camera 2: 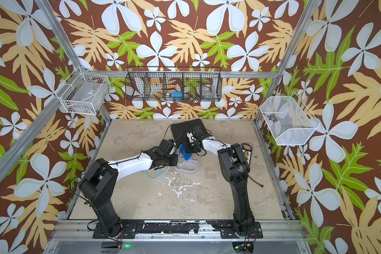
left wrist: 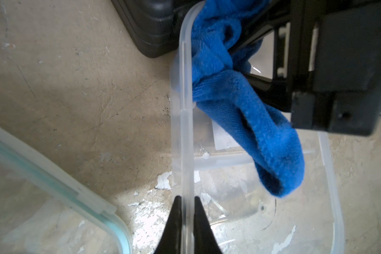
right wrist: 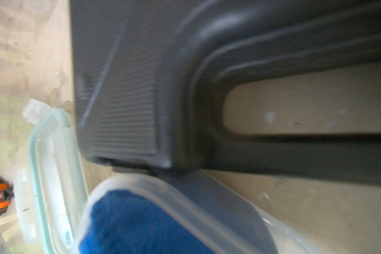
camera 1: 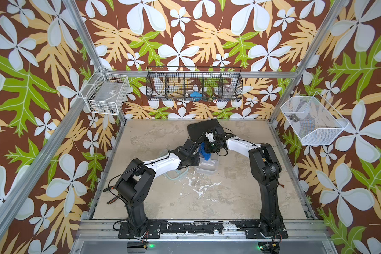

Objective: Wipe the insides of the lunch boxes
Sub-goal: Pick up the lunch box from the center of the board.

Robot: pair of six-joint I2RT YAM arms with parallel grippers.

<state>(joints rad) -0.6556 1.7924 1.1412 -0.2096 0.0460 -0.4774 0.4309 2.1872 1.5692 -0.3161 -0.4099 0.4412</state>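
Left claw (left wrist: 187, 198): clamped onto the side wall of the clear tub (camera 1: 209, 169), one finger inside, one outside. Right claw (left wrist: 240, 59): squeezed around a bunched blue cloth (left wrist: 257, 136), hanging down into the tub at its far end; touching the bottom or not, cannot tell. Tub: upright, uncovered, around the middle of the tabletop (camera 1: 154, 198), far corner just beside the black case (camera 1: 197, 129) lying toward the far edge. Lid (left wrist: 42, 173): off, flat on the tabletop just beside the tub toward the left edge, partly under the left arm. Teal rim plain to see.
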